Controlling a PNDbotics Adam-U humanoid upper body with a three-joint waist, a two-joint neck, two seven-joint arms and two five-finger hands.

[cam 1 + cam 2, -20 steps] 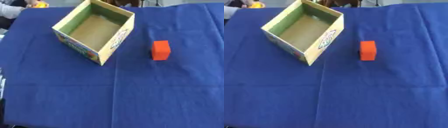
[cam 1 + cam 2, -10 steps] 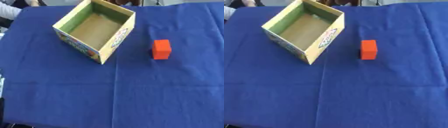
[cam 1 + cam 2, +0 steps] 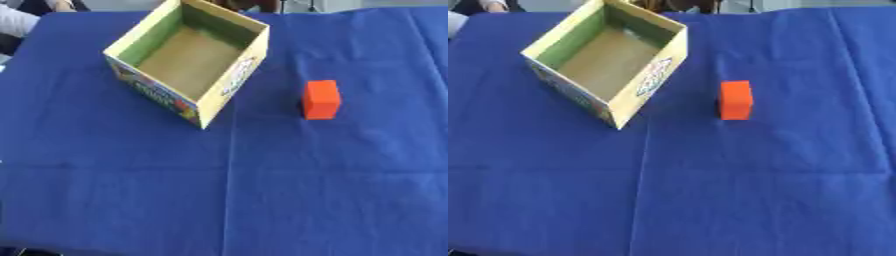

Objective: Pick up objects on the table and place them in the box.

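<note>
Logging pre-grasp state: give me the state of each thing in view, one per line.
box: open at the top, nothing inside, standing on the cloth.
orange block: on the cloth to the right of the box, apart from it, not yet picked up.
blue cloth: spread flat over the table, faint fold creases.
Hands: neither shows in either view.

Box (image 3: 194,60) sits far left on the cloth (image 3: 262,190); block (image 3: 320,99) stands right of it, apart; nothing inside.
</note>
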